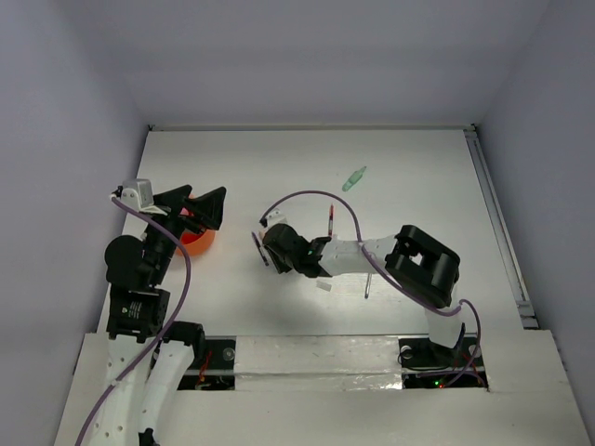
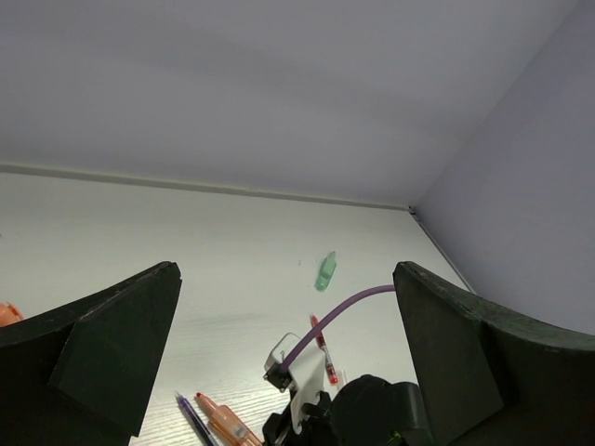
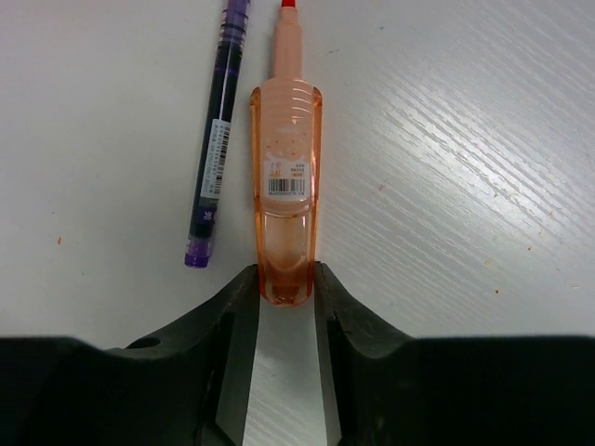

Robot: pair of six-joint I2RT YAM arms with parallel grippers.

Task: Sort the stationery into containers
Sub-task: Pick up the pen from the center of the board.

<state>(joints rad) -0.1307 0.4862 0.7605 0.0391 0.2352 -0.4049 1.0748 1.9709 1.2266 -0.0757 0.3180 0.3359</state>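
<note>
Top external view, from the left: the orange-red pot sits at middle left, half hidden under the left gripper, whose jaws are spread wide and hold nothing. What the pot contains cannot be told. At centre the right gripper pinches the tail of the orange marker, which lies on the table beside a purple pen. Further right a red pen and a green marker lie loose, so most of the sorting looks undone. The white table, faintly grained, is boxed in by plain pale walls.
</note>
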